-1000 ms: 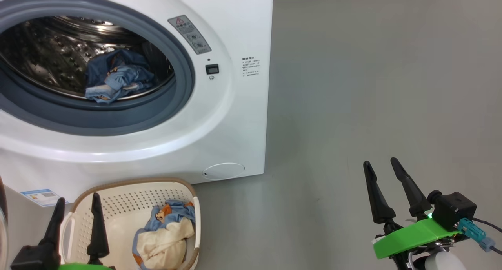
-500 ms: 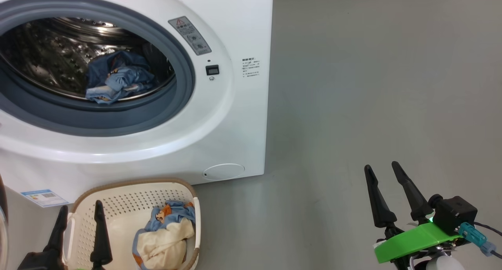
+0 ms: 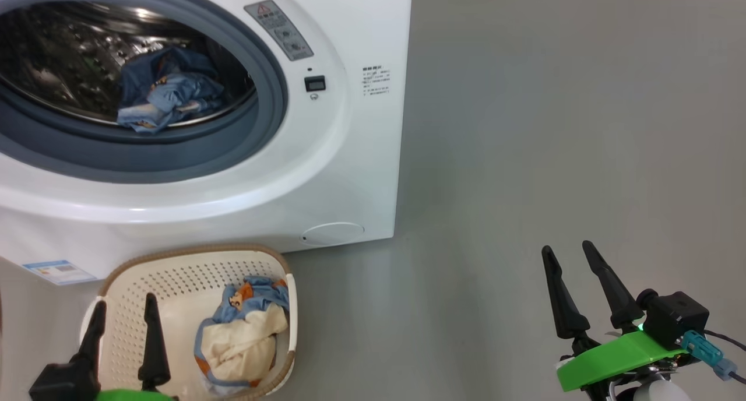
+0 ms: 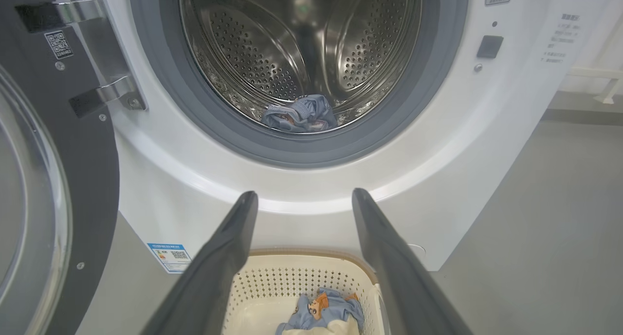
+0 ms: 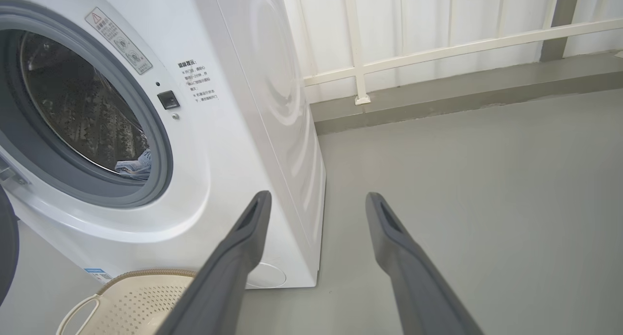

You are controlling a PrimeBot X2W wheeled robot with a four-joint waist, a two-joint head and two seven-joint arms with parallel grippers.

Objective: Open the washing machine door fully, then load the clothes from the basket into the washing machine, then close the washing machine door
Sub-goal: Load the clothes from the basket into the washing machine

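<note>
The washing machine (image 3: 326,156) stands with its drum uncovered. Its door (image 4: 73,179) is swung out to the left, black ring and glass bowl facing me. A blue garment (image 3: 163,92) lies in the steel drum (image 4: 302,47). In front of the machine, the basket (image 3: 192,261) holds the clothes (image 3: 242,331), blue printed fabric over a cream piece. My left gripper (image 3: 125,299) is open over the basket's left half, apart from the clothes. My right gripper (image 3: 566,247) is open above bare floor at the right, holding nothing.
The grey floor (image 3: 553,127) spreads to the right of the machine. A white railing (image 5: 438,47) and a low kerb run along the back. A blue label (image 3: 55,268) sits low on the machine's front, and a round flap (image 3: 333,233) at its lower right.
The head camera has tipped, so machine and basket sit slightly higher in the picture. The right gripper sank a little a second ago and is still moving. Both grippers stay open.
</note>
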